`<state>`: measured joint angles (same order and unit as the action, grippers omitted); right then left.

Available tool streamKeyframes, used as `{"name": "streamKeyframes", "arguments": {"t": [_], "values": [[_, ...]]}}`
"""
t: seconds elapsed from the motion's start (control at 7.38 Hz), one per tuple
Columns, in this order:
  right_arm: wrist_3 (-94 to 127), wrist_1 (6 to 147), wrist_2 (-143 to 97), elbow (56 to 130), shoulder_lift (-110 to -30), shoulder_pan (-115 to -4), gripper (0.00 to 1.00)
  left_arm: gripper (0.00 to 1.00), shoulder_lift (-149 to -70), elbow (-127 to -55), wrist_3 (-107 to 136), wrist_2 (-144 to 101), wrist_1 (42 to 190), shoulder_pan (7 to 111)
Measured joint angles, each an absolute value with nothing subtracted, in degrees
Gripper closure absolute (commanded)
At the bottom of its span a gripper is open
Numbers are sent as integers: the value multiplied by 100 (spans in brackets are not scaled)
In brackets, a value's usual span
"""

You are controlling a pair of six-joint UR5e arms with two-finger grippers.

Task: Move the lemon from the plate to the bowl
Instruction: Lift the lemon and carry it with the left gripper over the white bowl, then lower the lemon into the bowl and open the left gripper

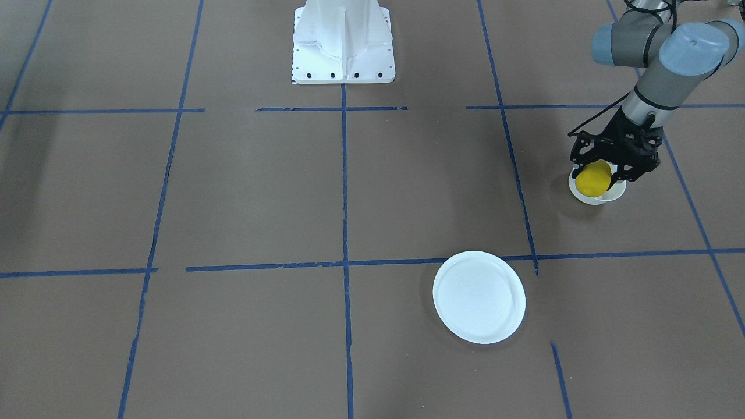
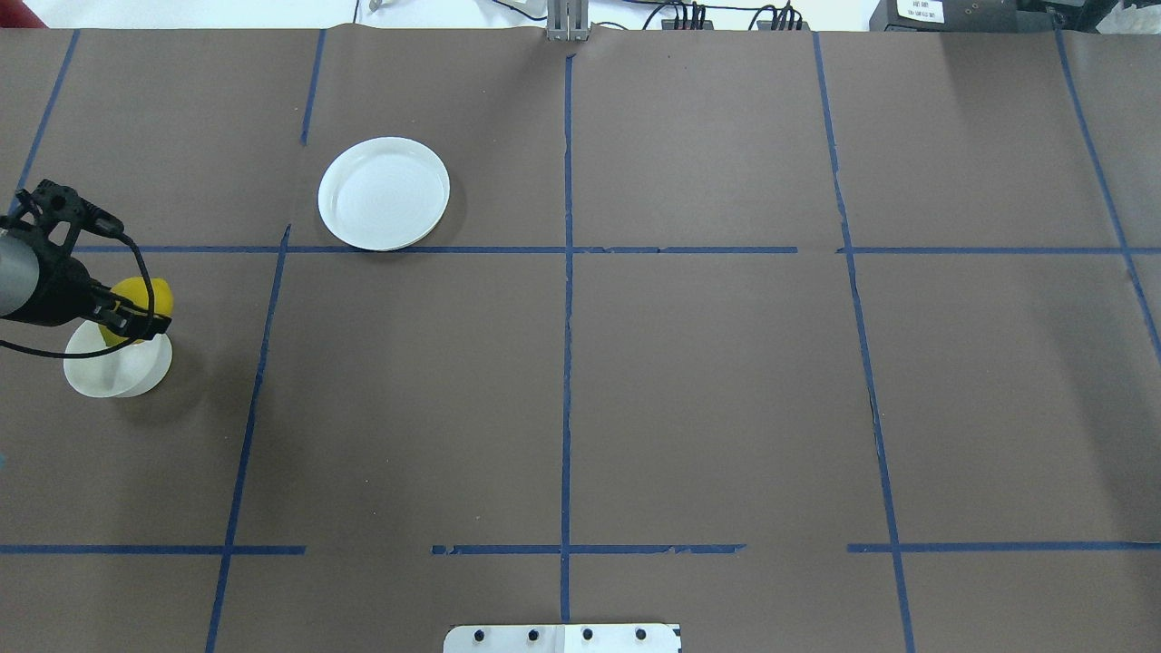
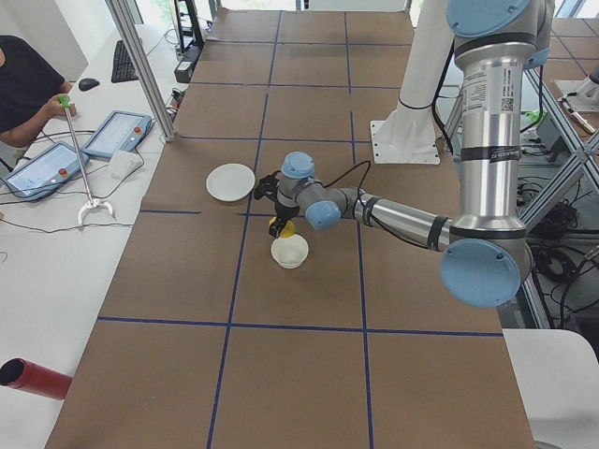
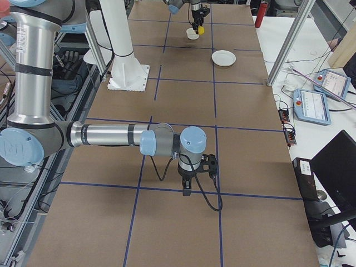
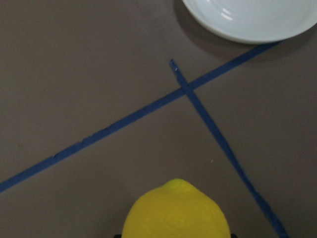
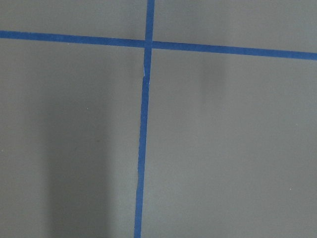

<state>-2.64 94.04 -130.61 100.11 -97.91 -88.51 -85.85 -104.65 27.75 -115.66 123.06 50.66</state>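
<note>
Clasping the lemon (image 1: 592, 178) over the bowl (image 1: 595, 201) is the left end effector (image 1: 596, 174); the right end effector (image 4: 186, 189) is empty.

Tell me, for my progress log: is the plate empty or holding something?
Empty. The plate shows only bare white surface; the lemon is gripped in the left hand over the bowl.
</note>
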Motion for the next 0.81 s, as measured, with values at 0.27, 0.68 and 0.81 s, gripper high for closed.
{"name": "streamKeyframes", "arguments": {"t": [0.27,0.68,0.81], "values": [[-264,9404,-13060,10011,-9791,-8851,0,100,-8436,-10429,2909,-11568,12305,5059],[-264,9404,-13061,10011,-9791,-8851,0,94,-8380,-10304,2926,-11582,12289,5037],[-264,9404,-13061,10011,-9791,-8851,0,88,-8377,-10244,2927,-11583,12285,5029]]}}
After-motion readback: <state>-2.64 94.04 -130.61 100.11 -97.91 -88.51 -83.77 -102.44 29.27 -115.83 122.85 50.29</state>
